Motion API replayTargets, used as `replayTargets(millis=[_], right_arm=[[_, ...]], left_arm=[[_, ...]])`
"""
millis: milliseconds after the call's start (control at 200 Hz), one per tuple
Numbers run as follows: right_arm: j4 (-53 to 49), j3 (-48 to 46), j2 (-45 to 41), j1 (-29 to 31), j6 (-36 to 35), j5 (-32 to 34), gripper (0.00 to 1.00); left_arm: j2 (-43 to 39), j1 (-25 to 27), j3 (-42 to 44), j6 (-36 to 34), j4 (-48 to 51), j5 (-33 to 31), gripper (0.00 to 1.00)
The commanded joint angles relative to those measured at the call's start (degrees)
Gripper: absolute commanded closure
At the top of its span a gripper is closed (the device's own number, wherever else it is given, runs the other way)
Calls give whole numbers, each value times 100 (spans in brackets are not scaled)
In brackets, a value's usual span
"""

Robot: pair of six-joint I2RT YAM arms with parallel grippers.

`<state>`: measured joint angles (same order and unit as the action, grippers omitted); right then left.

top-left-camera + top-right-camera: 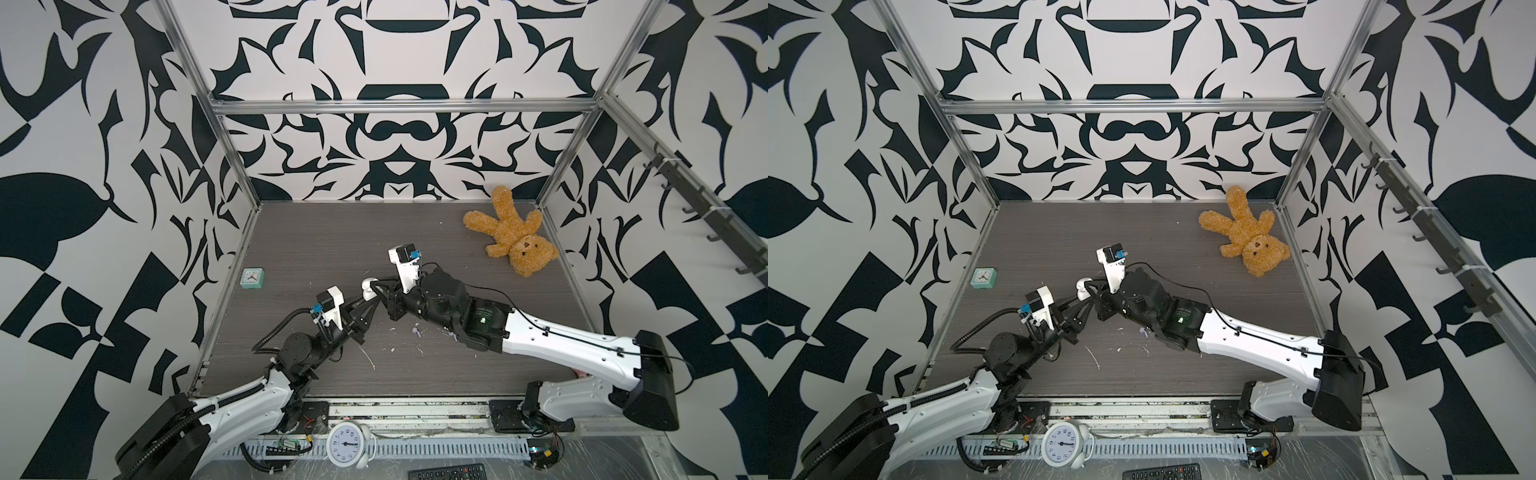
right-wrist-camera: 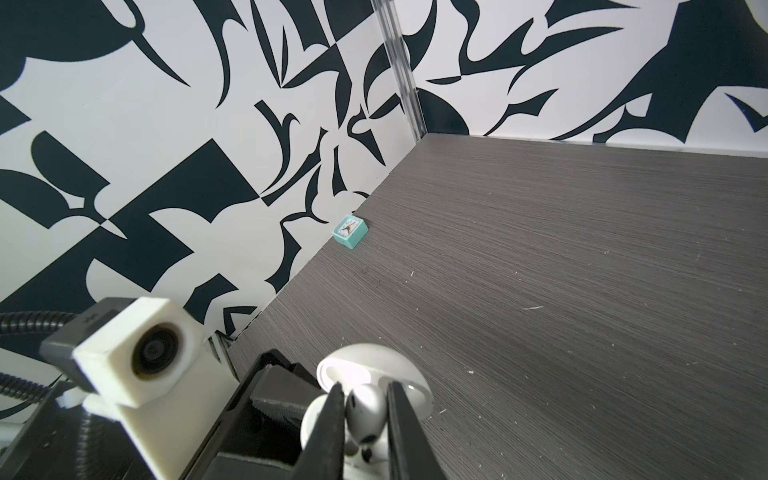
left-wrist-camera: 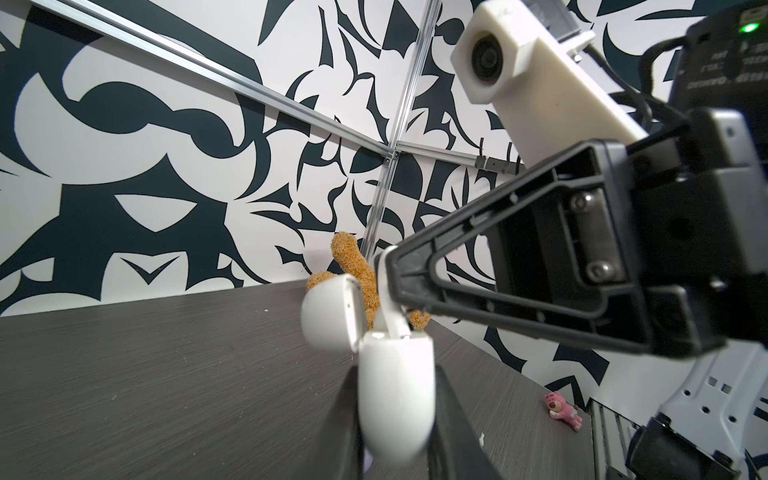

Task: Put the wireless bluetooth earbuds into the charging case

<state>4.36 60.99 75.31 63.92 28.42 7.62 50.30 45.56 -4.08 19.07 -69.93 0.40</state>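
Currently the left gripper [image 1: 371, 298] clamps the charging case [image 3: 395, 386] by its body, with the lid [image 3: 328, 311] swung open. The right gripper [image 2: 365, 390] pinches a white earbud [image 2: 368, 419] whose stem is just entering the case's mouth. If the stem meets the socket rim askew, pushing could twist the bud out of the pinch or lever the case in its clamp. Releasing before it seats risks it toppling out. What looks like a pale purple earbud [image 1: 415, 331] lies on the table [image 1: 332, 232] near the case.
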Motion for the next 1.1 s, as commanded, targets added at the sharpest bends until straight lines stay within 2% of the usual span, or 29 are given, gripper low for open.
replayTargets(millis=[0, 300, 615, 1100], right_arm=[[-142, 36, -27, 56, -22, -59, 79], [-138, 44, -59, 54, -95, -15, 82], [-272, 99, -160, 57, -468, 139, 85], [-418, 93, -280, 55, -643, -32, 86]], left_arm=[[-108, -3, 59, -30, -495, -14, 100], [-70, -3, 61, -38, -495, -27, 100], [-38, -3, 58, -28, -504, -31, 100], [-17, -3, 82, -312, -534, 190, 100]])
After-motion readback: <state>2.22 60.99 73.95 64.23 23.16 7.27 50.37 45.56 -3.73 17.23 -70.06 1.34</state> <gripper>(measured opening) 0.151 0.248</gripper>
